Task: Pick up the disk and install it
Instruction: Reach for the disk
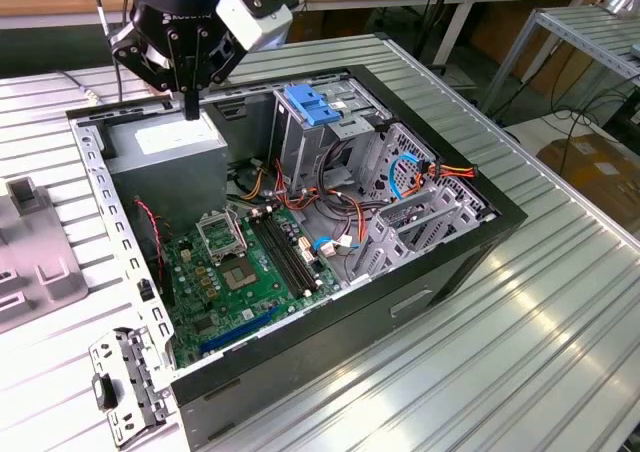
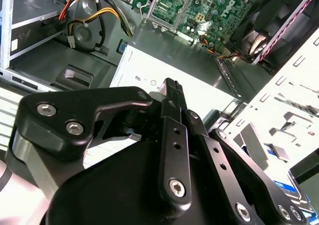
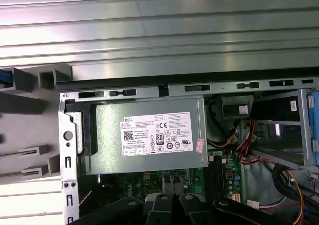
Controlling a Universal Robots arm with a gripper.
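In the exterior view the claw (image 1: 190,110) hangs with its fingers pressed together and nothing between them. Its tips are just above the grey power supply (image 1: 175,137) in a corner of the open computer case (image 1: 450,262). The case lies on the ribbed metal tabletop (image 1: 520,362). A blue latch handle (image 1: 307,105) tops the drive cage, and a grey fixture (image 1: 35,262) sits outside the case at the exterior view's left.

In the second wrist view the closed fingers point at the power supply's white sticker. Beyond the perforated case wall a dark flat piece with a blue strip appears to be the disk (image 2: 304,172) — outside the case, well apart from the claw.

In the first wrist view the power supply fills its corner beside the fixture — a blue sliver shows on that fixture.
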